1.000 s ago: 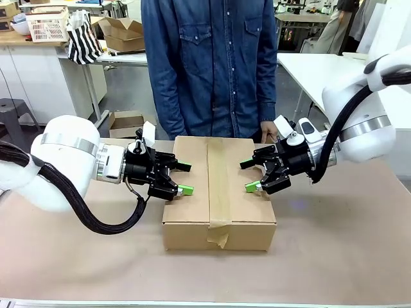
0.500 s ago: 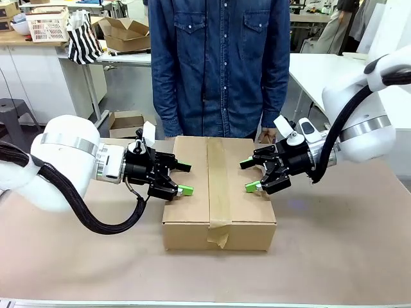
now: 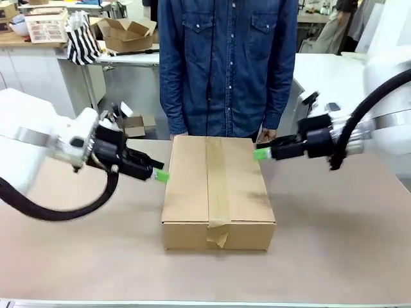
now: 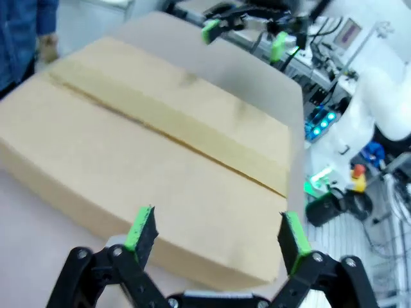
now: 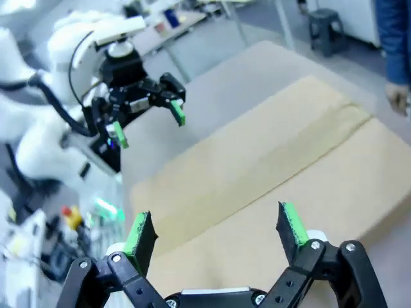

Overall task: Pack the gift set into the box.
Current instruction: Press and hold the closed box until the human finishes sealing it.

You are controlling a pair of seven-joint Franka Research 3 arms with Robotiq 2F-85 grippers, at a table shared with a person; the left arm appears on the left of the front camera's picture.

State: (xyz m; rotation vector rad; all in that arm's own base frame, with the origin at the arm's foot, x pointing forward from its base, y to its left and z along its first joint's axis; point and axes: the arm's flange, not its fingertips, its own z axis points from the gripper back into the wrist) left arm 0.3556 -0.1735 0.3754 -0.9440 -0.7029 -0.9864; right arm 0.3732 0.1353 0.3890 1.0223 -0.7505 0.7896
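In the front view the box [image 3: 218, 189] sits in the middle of the table [image 3: 334, 256], its flaps down and a strip of brown tape [image 3: 217, 186] run along the seam, so the gift set is presumably sealed inside. The left gripper [image 3: 160, 174] hangs just off the box's left edge and the right gripper [image 3: 261, 154] near its far right corner, neither touching the cardboard. A person [image 3: 228, 64] stands at the far side. In the left wrist view the left gripper [image 4: 218, 234] has its jaws spread wide and empty, facing the box [image 4: 160, 167]. In the right wrist view the right gripper [image 5: 215, 231] is likewise spread apart and holds nothing, above the box [image 5: 282, 173].
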